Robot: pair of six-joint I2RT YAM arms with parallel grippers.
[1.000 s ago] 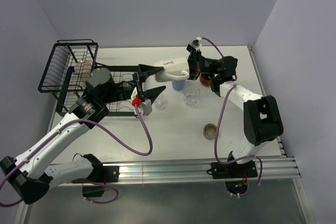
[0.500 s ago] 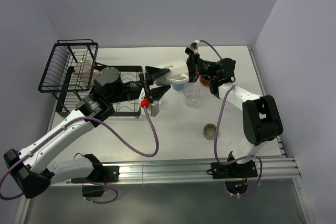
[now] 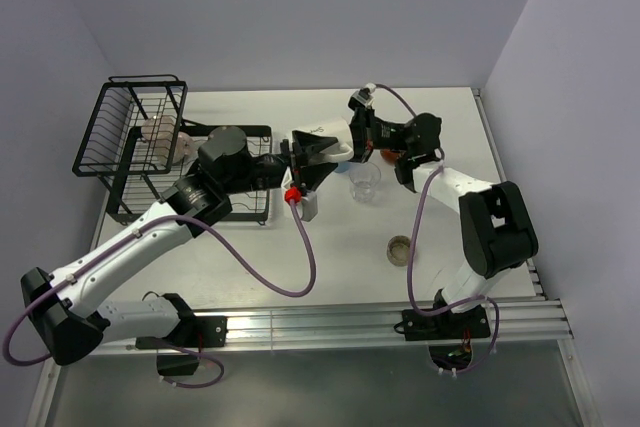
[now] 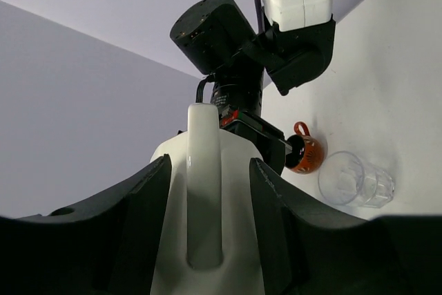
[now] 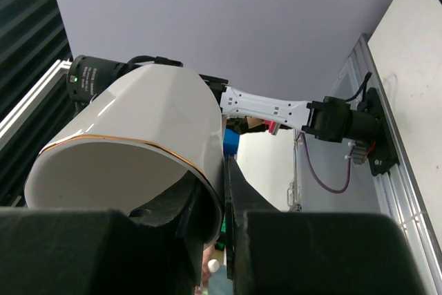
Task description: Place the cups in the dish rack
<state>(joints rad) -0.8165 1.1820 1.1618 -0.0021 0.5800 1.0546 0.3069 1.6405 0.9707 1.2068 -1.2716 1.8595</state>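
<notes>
— One cup is off the surface: the cream mug, tipped on its side in mid-air between the two arms, near the right end of the dish rack. Who has it?

— The right pincer does. Its fingers are clamped on the mug's wall at the gold-lined rim, one inside and one outside.

— And the left pincer?

— Its jaws stand on either side of the mug's handle, which runs up between them (whether the pads press on the mug, the wrist view does not tell).

— What lies around it?

— Just under the mug, a sliver of the blue tumbler shows. A clear glass stands on the surface near it. The dark brown-orange cup sits beside the right arm's wrist. The low brownish cup is well apart, toward the near edge. The pinkish mug sits in the rack's taller basket.
</notes>
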